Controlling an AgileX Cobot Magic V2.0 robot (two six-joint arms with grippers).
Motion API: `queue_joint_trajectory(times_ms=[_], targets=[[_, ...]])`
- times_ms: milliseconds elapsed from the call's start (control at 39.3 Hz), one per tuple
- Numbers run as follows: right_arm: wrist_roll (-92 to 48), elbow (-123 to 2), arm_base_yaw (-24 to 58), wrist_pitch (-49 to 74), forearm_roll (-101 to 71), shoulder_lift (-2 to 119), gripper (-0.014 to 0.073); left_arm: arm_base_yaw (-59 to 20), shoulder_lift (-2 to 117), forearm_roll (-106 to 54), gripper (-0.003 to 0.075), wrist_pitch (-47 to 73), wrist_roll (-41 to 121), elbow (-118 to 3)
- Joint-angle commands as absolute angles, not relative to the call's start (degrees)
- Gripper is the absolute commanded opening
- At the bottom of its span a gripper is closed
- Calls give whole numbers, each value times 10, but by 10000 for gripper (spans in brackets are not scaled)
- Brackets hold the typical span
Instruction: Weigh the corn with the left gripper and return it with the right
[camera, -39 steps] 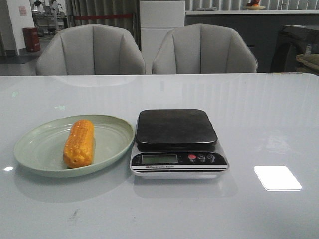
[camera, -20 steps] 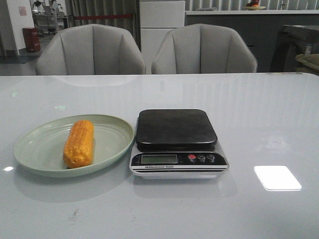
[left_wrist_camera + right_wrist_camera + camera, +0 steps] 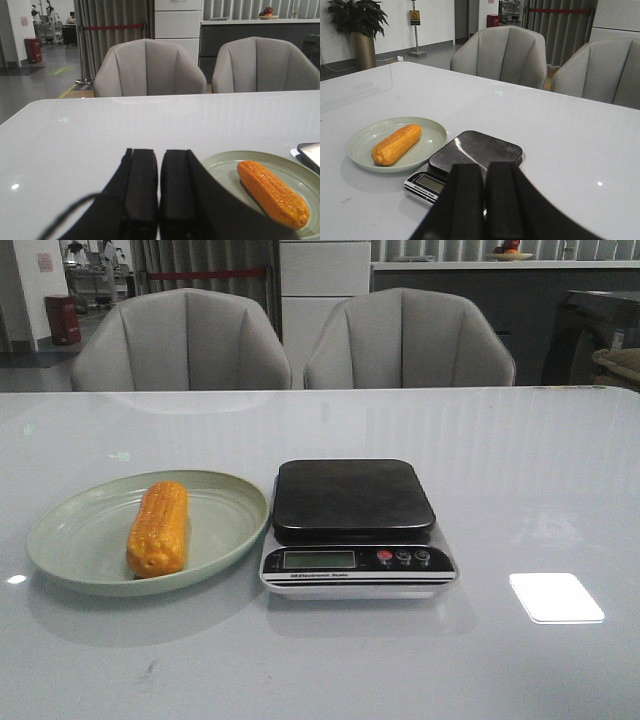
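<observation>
Corn (image 3: pixel 159 528) is lying lengthwise in the green plate (image 3: pixel 60 560) at the table's (image 3: pixel 520 460) left side, not yet picked. Left gripper (image 3: pixel 159 187) is sitting back from the plate with fingers (image 3: pixel 141 185) pressed together, holding nothing; it's needing to open wide and come down across the cob's middle, clearing the raised rim. Scale (image 3: pixel 355 525) is sitting just right of the plate, nearly touching, its platform bare. Right gripper (image 3: pixel 485 197) is hanging in front of the scale, fingers (image 3: pixel 468 200) also together and empty. Table beyond is giving open room.
</observation>
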State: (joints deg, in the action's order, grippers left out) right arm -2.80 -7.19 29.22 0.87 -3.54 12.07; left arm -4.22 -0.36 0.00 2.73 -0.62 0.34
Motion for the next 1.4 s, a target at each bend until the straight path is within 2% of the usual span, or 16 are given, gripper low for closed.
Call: queue_joint_trajectory(times_ms=[0, 1146, 1375], targets=[[-33, -88, 289, -35, -33, 125, 169, -52, -16, 0, 122, -27, -11, 22], [-33, -80, 289, -34, -33, 125, 169, -53, -16, 0, 122, -27, -11, 22], [-33, -67, 187, -32, -33, 107, 169, -53, -16, 0, 122, -27, -11, 22]])
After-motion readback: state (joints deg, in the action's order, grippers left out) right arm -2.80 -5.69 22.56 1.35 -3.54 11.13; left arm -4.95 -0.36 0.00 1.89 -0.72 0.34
